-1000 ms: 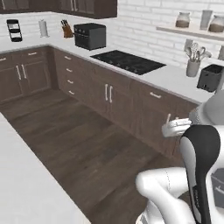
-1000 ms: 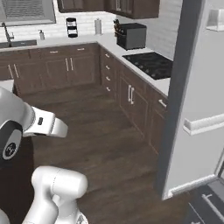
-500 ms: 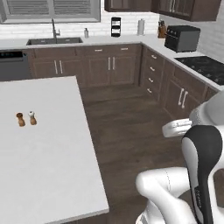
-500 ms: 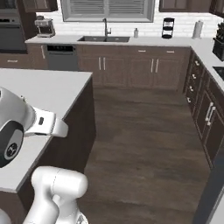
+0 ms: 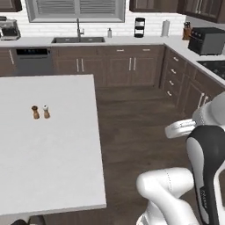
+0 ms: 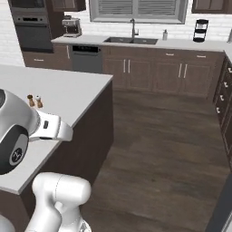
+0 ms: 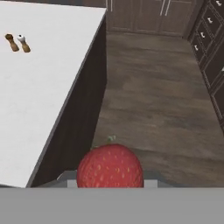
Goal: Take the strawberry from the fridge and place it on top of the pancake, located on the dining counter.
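In the hand view a red strawberry [image 7: 110, 168] sits at the bottom, held between the fingertips of my gripper [image 7: 110, 180], which is shut on it. It hangs over the dark wood floor just off the edge of the dining counter [image 7: 39, 83]. That white-topped island lies to the left in both base views [image 5: 48, 149] [image 6: 63, 88]. The pancake is out of view and only an edge of the fridge door shows in the right base view.
Two small shakers [image 5: 40, 112] [image 6: 34, 100] [image 7: 17, 43] stand on the island. The sink worktop [image 5: 79, 40] with brown cabinets runs along the far wall and a toaster oven [image 5: 206, 40] sits at the right corner. Wood floor [image 6: 163, 145] separates island and cabinets.
The base has turned, so both base views swung from the stove corner to the sink wall and the island. The arm keeps the same pose in the pictures.
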